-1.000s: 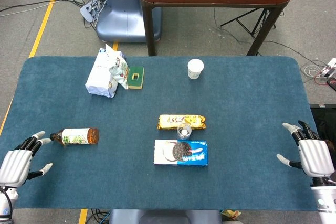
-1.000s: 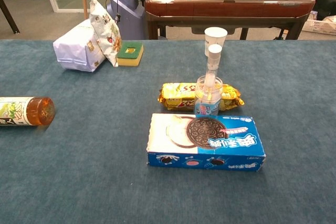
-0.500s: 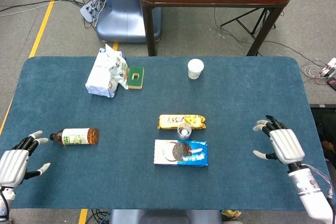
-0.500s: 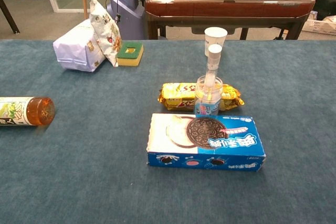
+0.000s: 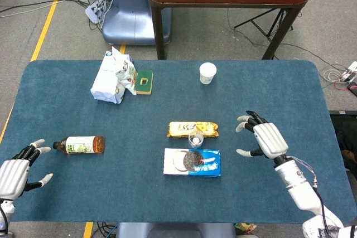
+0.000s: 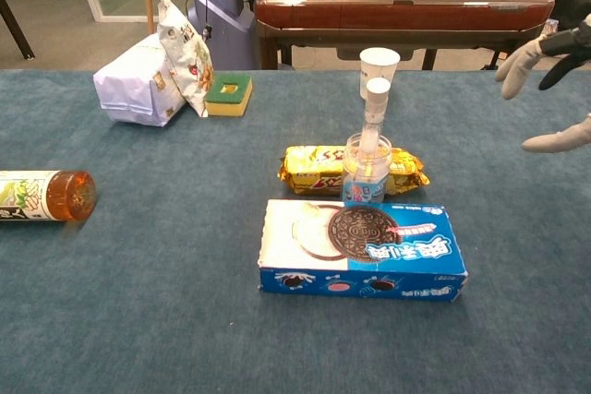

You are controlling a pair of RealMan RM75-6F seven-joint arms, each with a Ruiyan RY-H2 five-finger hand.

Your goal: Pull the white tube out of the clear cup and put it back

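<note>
- Head view: the right robot hand [image 5: 265, 140] hangs over the blue surface [image 5: 268, 93] with its fingers spread and nothing in them, off to the right of the clear cup [image 5: 195, 139] and apart from it.
- Head view: the left robot hand [image 5: 15, 172] sits at the near left corner, fingers spread and empty, close to a tea bottle [image 5: 82, 145] lying on its side.
- Head view: the cup stands wedged between a yellow snack pack [image 5: 193, 129] behind and a blue cookie box [image 5: 192, 162] in front. From above, the white tube inside shows only as a small pale cap.
- Head view, risk: with packs on both sides, the spread fingers could knock the snack pack or the box on the way in and shove the cup.
- Chest view: only the fingertips of the right robot hand [image 6: 550, 89] show at the right edge, spread wide.
- Chest view: the white tube [image 6: 374, 115] stands nearly upright in the clear cup [image 6: 366, 169], its capped top well above the rim.
- Chest view: a white paper cup [image 6: 379, 69] stands further back; what it holds cannot be told.
- Chest view, risk: the light cup may lift or tip with the tube if the pull is not straight up, since nothing holds it down.
</note>
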